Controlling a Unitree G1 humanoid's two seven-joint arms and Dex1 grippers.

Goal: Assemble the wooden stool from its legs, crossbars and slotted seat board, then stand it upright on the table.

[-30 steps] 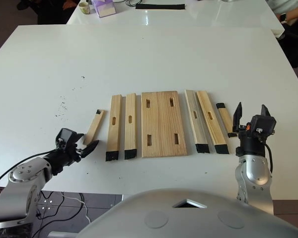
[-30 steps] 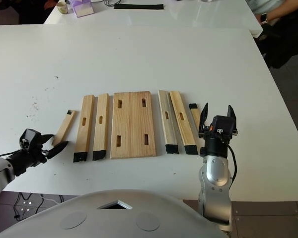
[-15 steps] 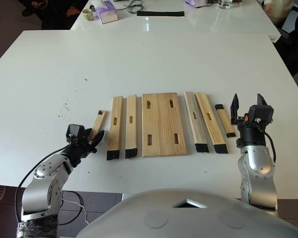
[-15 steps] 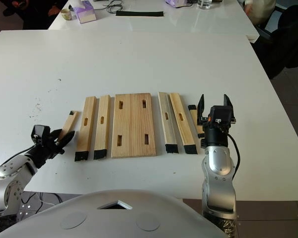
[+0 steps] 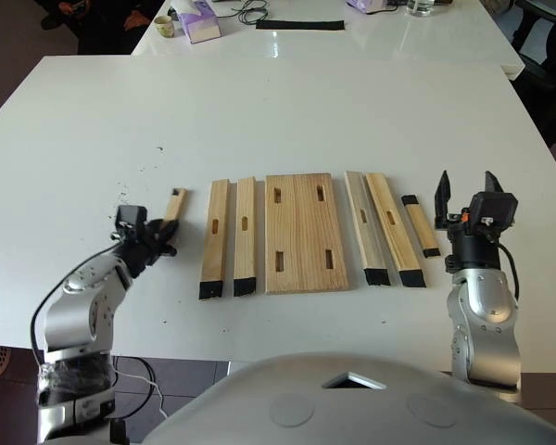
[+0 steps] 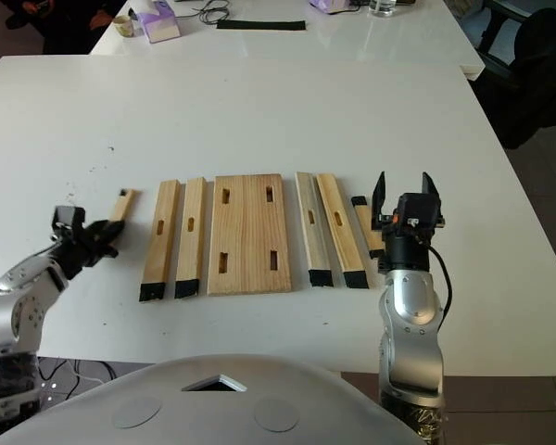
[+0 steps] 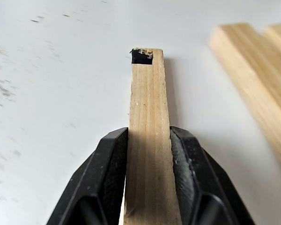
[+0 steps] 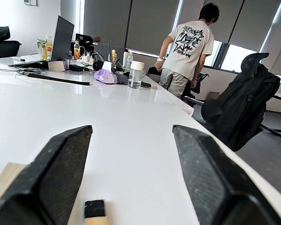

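On the white counter (image 5: pixel 93 120), the left jaws are closed on the near end of a short, pale wooden crossbar (image 7: pixel 147 93) lying just left of two black-tipped wooden legs (image 5: pixel 215 236). A level lift with a firm grip should stop the bar from pivoting. The slotted rectangular seat board (image 5: pixel 301 232) lies at the centre, with two more legs (image 5: pixel 394 222) and a second short crossbar (image 5: pixel 419 224) beyond. The right jaws stand wide open and empty beside that crossbar.
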